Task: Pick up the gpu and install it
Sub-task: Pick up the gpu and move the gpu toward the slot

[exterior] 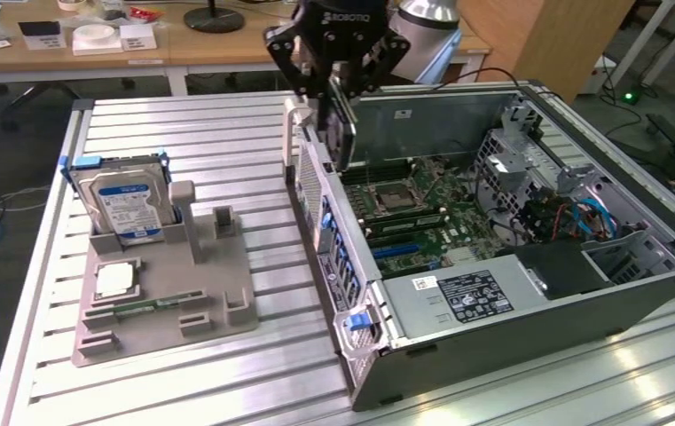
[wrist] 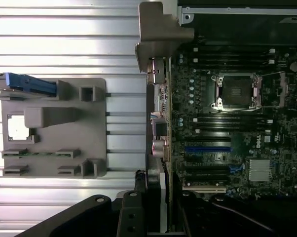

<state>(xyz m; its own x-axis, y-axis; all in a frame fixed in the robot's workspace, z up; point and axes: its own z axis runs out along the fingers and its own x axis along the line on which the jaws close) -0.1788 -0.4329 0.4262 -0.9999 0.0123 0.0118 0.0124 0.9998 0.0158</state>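
Observation:
My gripper (exterior: 340,67) is shut on the gpu (exterior: 343,124) and holds it on edge, hanging down over the rear wall of the open computer case (exterior: 621,284). The wrist view looks along the gpu (wrist: 159,123) edge-on, with its grey metal bracket (wrist: 161,29) at the far end and my gripper (wrist: 156,202) clamped on the near end. The card is above the edge of the motherboard (exterior: 420,213), whose blue expansion slot (wrist: 207,148) lies a little to one side of it. The gpu is clear of the board, not seated.
A grey fixture tray (exterior: 224,293) lies on the slatted table at the exterior view's left. It carries an upright hard drive (exterior: 130,200), a processor chip (exterior: 116,280) and a memory stick (exterior: 148,306). The power supply (exterior: 467,297) and drive cage (exterior: 550,177) fill parts of the case.

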